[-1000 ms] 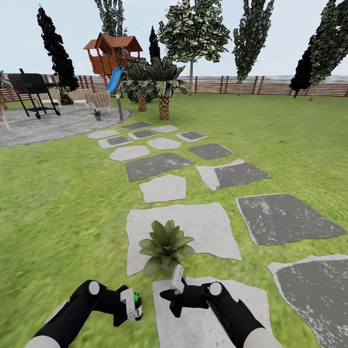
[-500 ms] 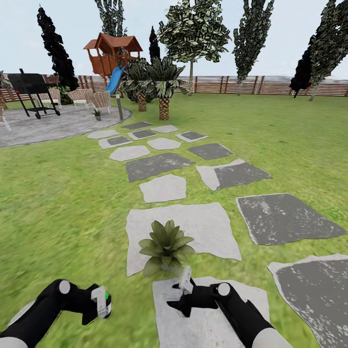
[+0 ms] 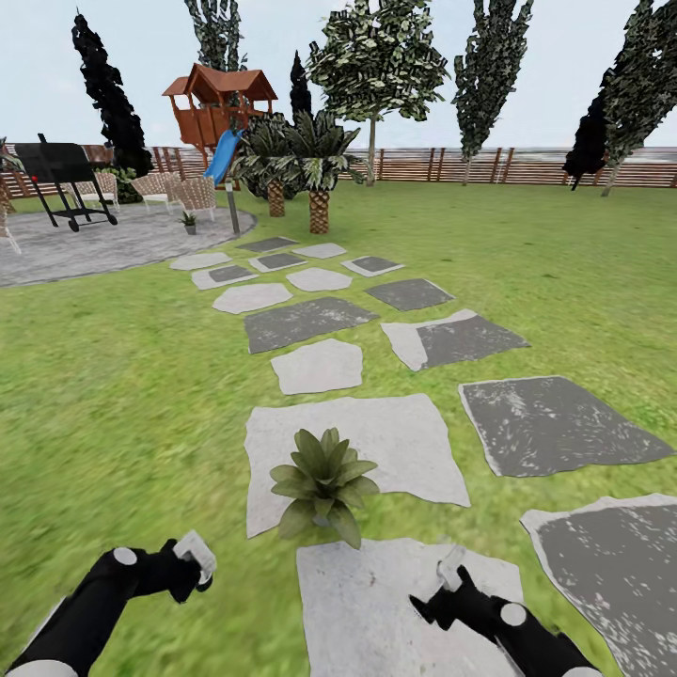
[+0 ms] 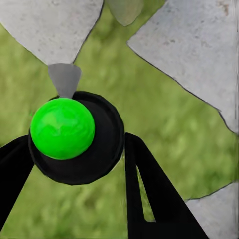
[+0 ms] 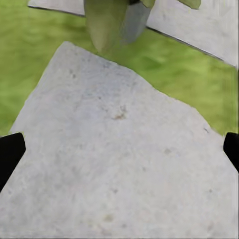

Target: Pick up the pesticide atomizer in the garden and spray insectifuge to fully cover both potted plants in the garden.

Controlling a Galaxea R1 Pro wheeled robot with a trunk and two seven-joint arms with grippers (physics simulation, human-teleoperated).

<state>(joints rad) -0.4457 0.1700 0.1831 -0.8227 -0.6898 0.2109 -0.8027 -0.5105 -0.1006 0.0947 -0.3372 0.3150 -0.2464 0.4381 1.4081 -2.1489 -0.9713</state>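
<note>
1. Lawn (image 3: 113,395) of mottled green grass carries flat, irregular stepping stones (image 3: 320,365), some pale grey and some dark and speckled.
2. A potted plant (image 3: 323,484), a low rosette of pointed green leaves, sits at the near edge of a pale slab; a second potted plant (image 3: 189,223) stands far off on the round grey paved patch (image 3: 103,246).
3. The left gripper (image 3: 193,557) clasps the pesticide atomizer (image 4: 74,135), a round black body with a glossy green cap, well left of the near plant.
4. The right gripper (image 3: 449,572) hangs over a pale stone; its black fingertips (image 5: 10,152) are spread wide with nothing between, and the near plant lies just ahead to its left.
</note>
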